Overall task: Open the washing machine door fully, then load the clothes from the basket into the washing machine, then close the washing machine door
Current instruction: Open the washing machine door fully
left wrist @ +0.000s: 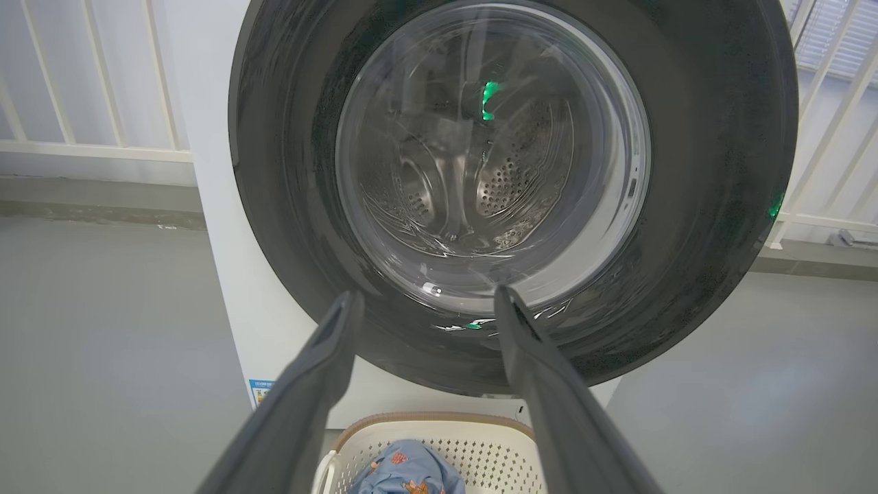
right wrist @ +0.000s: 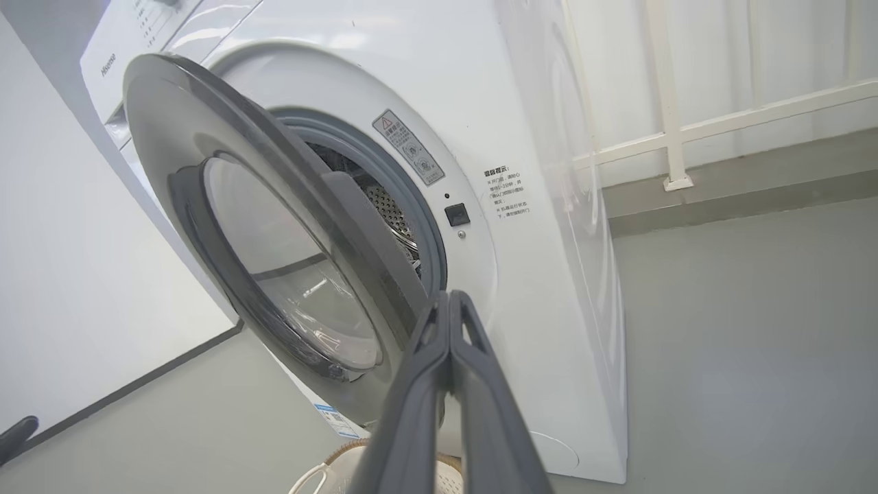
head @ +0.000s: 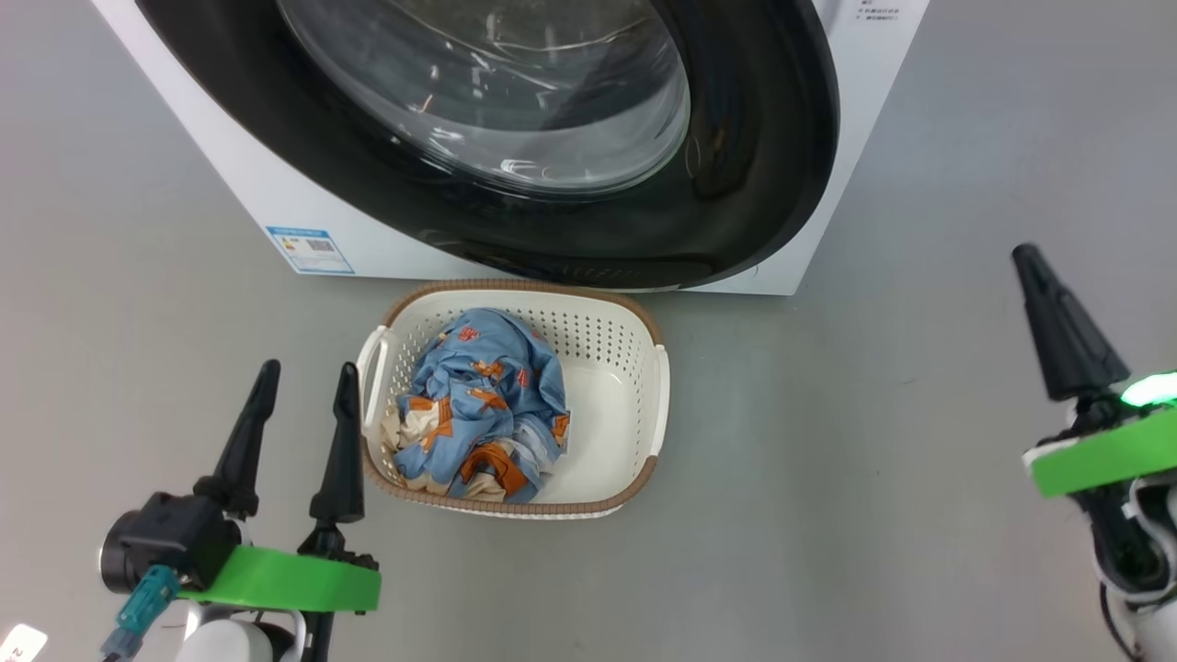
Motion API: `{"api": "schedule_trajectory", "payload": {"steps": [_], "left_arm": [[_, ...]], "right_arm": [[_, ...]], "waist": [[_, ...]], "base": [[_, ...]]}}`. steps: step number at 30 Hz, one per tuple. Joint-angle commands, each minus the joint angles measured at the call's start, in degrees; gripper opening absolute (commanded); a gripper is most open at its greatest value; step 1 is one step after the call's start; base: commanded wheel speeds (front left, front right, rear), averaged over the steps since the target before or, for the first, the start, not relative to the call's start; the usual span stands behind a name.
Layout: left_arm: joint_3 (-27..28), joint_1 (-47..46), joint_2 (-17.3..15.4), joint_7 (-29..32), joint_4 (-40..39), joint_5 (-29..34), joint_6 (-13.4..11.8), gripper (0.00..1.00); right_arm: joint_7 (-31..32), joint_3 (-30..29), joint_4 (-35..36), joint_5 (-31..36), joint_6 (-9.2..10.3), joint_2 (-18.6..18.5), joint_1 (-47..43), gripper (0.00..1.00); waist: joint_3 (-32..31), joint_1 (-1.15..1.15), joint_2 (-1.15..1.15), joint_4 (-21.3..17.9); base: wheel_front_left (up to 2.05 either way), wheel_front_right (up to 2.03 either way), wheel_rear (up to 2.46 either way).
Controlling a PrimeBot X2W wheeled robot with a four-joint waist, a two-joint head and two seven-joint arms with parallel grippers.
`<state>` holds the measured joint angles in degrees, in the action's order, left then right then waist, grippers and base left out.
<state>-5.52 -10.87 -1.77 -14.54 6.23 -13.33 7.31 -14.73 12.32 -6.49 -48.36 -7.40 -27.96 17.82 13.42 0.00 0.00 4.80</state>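
Left tool spread, clothes in basket

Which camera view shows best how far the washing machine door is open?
The right wrist view: it sees the washing machine door from the side, standing partly open, with the gasket visible behind it. The left wrist view faces its black rim and glass straight on; the head view looks down on its lower part.

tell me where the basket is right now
Head view, centre: the basket sits on the floor in front of the washing machine, below its door, with the left end effector close on its left.
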Motion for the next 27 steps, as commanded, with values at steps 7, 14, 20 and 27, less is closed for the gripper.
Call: {"api": "schedule_trajectory", "payload": {"steps": [7,14,20,27], "left_arm": [[2.1,-1.1,-1.1,-0.5,-1.2,-0.2,0.2,1.00],[2.0,-1.8,-1.1,-0.5,-1.3,0.0,0.2,1.00],[2.0,-2.4,-1.1,-0.5,-1.4,-0.1,0.2,1.00],[1.9,-3.0,-1.1,-0.5,-1.4,-0.2,0.2,1.00]], "right_arm": [[2.0,3.0,-2.0,-12.4,-0.09,-5.0,7.6,0.00],[8.7,4.9,-4.9,-25.0,-0.09,-7.0,15.1,0.00],[16.0,5.6,-8.6,-34.0,-0.09,-7.8,21.5,0.00],[22.7,5.8,-12.9,-39.9,-0.09,-7.8,27.6,0.00]], "waist": [[0.9,0.00,0.00,0.3],[1.9,0.00,0.00,0.8],[3.0,0.00,0.00,1.5],[4.1,0.00,0.00,2.2]], "base": [[0.00,0.00,0.00],[0.00,0.00,0.00],[0.00,0.00,0.00],[0.00,0.00,0.00]]}}
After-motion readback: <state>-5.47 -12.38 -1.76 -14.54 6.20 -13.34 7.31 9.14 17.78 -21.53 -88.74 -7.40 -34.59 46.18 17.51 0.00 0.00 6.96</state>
